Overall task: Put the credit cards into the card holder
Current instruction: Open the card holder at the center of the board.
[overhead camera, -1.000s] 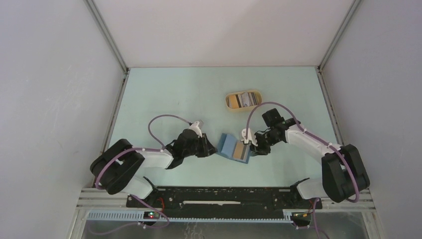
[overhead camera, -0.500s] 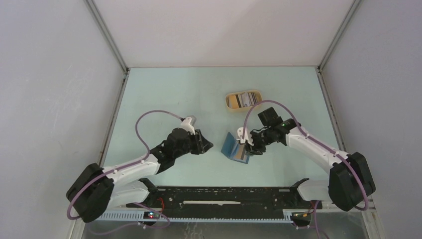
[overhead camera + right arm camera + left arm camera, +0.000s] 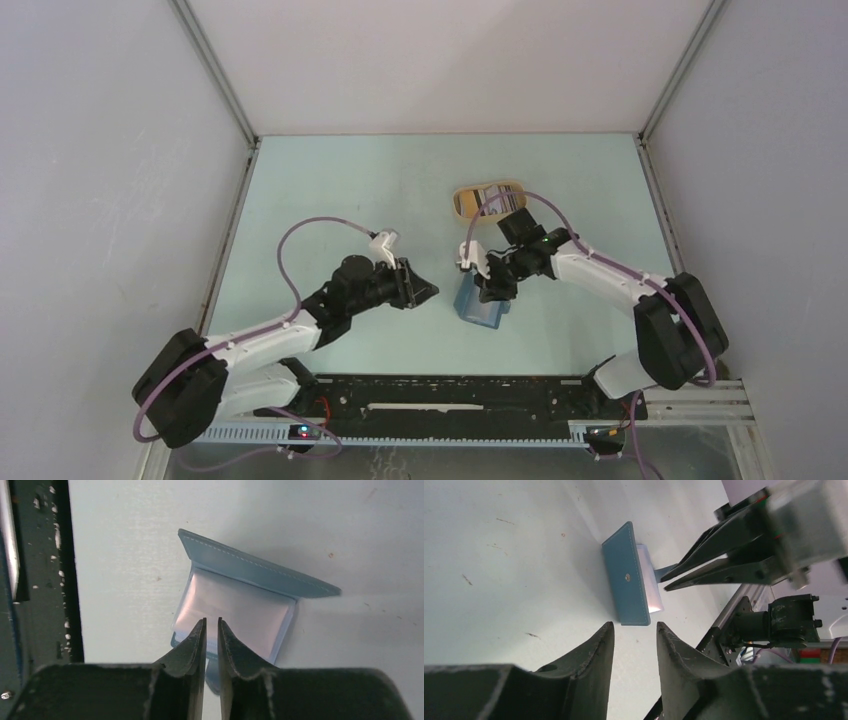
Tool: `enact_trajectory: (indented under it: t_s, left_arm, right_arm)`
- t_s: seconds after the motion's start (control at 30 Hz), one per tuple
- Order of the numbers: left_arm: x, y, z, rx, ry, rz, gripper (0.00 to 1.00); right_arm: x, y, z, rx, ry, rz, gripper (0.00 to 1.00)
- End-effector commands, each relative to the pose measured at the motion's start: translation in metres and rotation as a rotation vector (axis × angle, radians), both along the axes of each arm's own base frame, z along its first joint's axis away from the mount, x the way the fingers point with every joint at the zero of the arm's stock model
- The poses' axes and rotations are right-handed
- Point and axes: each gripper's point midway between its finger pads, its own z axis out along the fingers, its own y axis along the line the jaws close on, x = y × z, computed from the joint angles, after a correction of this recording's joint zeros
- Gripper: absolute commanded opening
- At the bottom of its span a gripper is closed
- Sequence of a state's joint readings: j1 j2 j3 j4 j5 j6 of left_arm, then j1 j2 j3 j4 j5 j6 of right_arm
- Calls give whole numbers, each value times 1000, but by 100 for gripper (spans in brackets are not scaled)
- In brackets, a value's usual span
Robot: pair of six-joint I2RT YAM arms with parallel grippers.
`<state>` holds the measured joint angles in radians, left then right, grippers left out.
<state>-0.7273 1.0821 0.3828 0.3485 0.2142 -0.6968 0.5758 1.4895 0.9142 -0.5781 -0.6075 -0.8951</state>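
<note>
Work on the card holder (image 3: 480,305) is looking like the step in hand. It is sitting half open on the counter (image 3: 350,190) between the two arms, its teal cover propped at a slant and its paler inner leaf facing the right tool (image 3: 211,623). That tool is hovering right over the pale leaf with its jaws drawn almost together, only a thin slit showing; whether it is nipping the leaf's edge or merely touching it cannot be told. The left tool (image 3: 634,627) is sitting near the cover's outer face, apart from it, released and carrying nothing. The credit cards (image 3: 497,196) are lying in the tan oval tray (image 3: 458,205) beyond the holder, near it but not touching. To do this well, the right tool should probably be working gently at the leaf so that the pocket is gaping wide, while the left is steadying the cover from behind. The holder is looking light and likely to slide or fold shut under a sideways push, so slow, small pressure is seeming wisest before a card is being fetched.
</note>
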Motion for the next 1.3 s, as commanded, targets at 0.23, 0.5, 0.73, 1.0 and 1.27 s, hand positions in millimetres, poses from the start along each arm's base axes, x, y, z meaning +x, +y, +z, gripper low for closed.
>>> enact_trajectory:
  t_s: [0.23, 0.5, 0.73, 1.0, 1.27]
  left_arm:
    - [22, -30, 23, 110, -114, -17, 79]
    - [30, -56, -14, 248, -22, -61, 78]
    - [31, -70, -36, 286, 34, -98, 67]
    - [30, -65, -49, 314, 60, -78, 40]
    - [23, -53, -64, 316, 102, -39, 1]
  right_arm:
    - [3, -35, 52, 181, 112, -92, 48]
    - [-7, -45, 13, 46, 103, -23, 66]
    - [-5, -50, -7, -24, 30, 27, 65]
    - [-6, -52, -22, -81, 35, 49, 50]
    - [-4, -50, -8, -53, -17, 60, 0]
